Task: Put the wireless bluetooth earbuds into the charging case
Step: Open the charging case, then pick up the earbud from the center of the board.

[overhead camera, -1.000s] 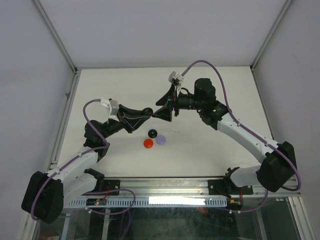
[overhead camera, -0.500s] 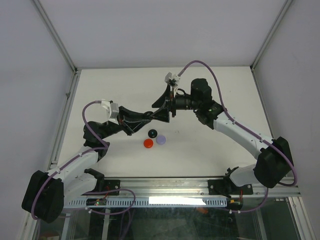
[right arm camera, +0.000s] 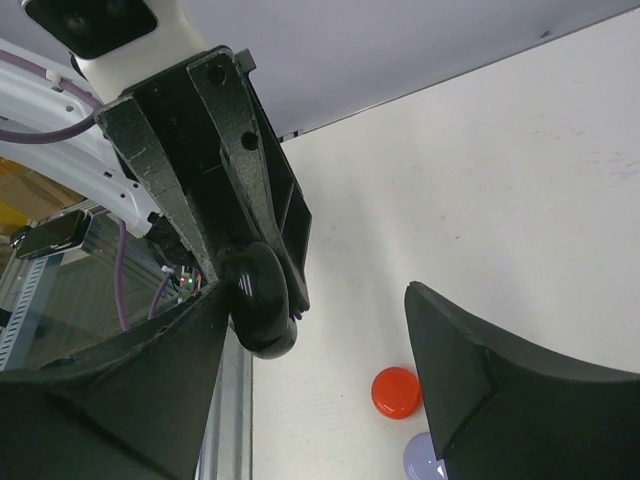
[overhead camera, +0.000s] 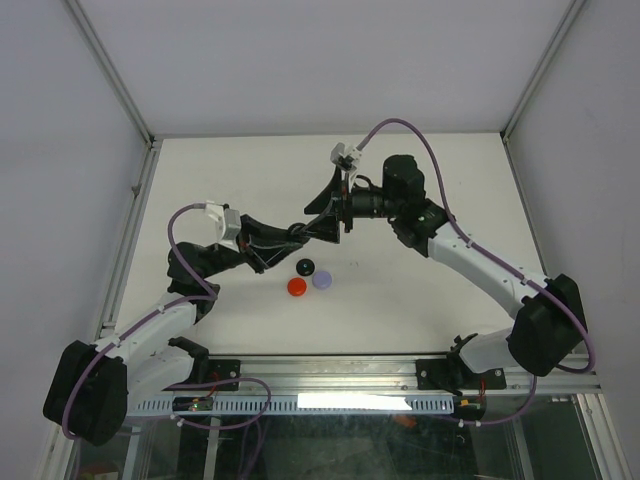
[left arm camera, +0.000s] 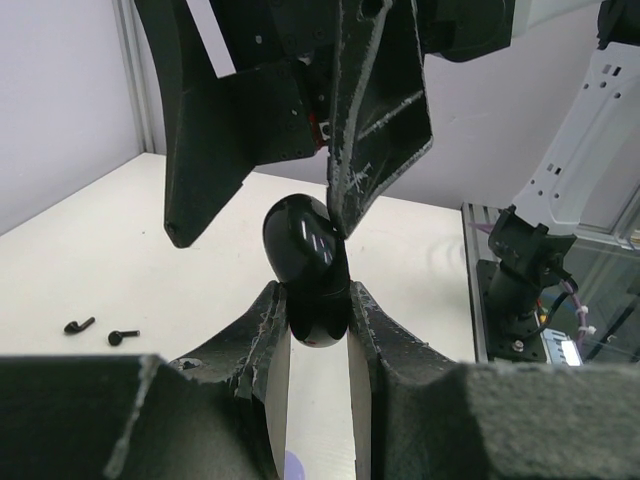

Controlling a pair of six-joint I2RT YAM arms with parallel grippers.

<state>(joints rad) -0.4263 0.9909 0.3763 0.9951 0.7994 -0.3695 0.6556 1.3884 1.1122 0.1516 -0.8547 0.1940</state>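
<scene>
Since a second ago the right tool is being shifted left to meet the left tool, its fingers spread wide and empty beside the case, which is being clamped by its lower half in the left tool, above the bench. The glossy case is being judged hard, light and slippery, its lid half best left free, and the tiny earbuds easily flicked, best pinched at the bud. One case, two black earbuds on the bench and three discs are being counted.
</scene>
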